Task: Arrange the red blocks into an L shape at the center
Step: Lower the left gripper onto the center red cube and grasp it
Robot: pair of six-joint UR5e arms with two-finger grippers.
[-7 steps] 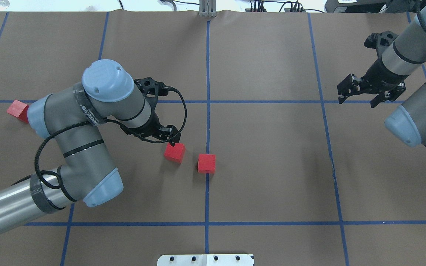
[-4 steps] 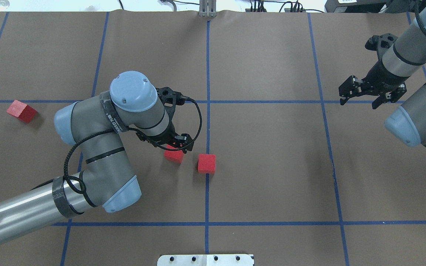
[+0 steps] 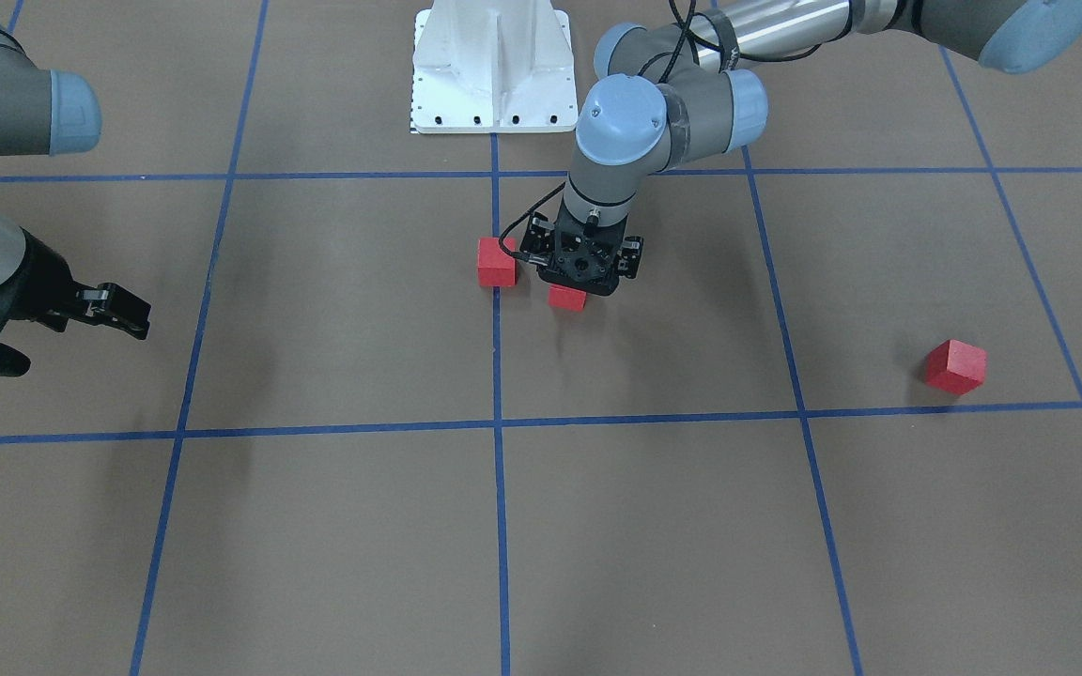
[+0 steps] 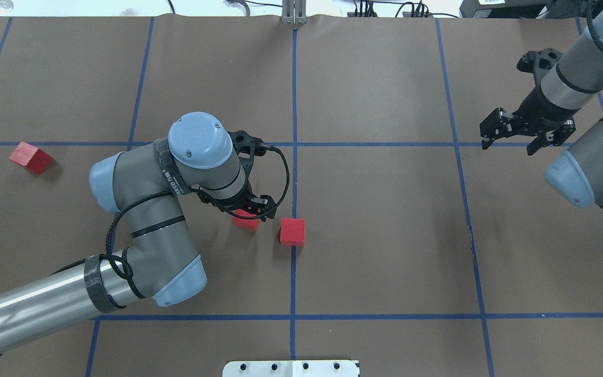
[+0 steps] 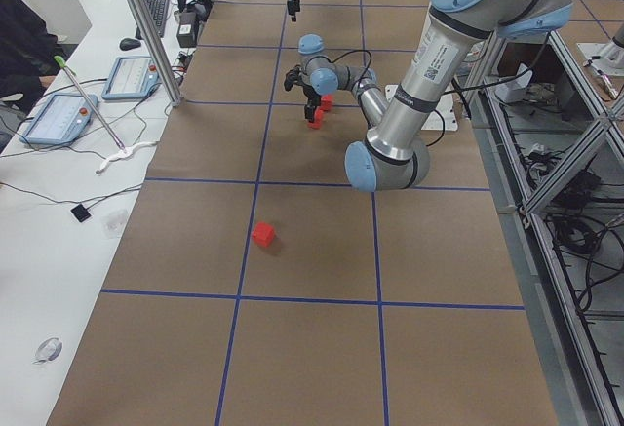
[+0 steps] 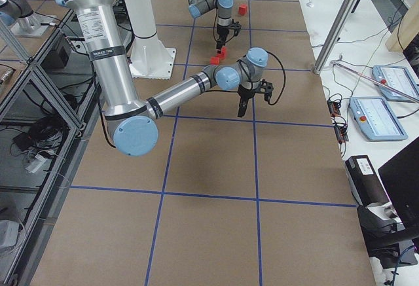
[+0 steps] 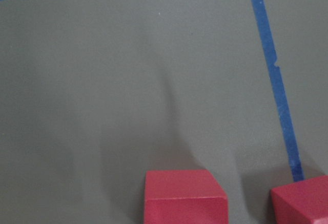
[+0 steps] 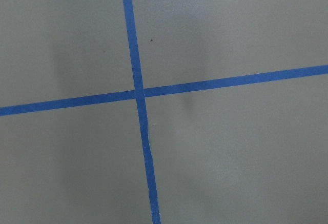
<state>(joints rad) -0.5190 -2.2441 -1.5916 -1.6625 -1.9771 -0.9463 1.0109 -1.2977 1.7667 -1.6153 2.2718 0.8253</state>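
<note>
Bright, even, diffuse light falls from overhead. Shadows on the matte brown paper table cover [image 4: 385, 235] are faint and soft-edged. The small matte red cube [image 4: 30, 157] at 9 o'clock throws a pale shadow toward 4 o'clock. The polished silver arm tube [image 4: 24, 309] carries a white streak of glare. Both wrist views are slightly soft, with blurred grey shadow patches.

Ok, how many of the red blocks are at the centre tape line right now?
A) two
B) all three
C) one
A: one red block sits on the centre tape line, a second red block lies just beside it under the left gripper, and the third red block is far off on the robot's left.
</note>
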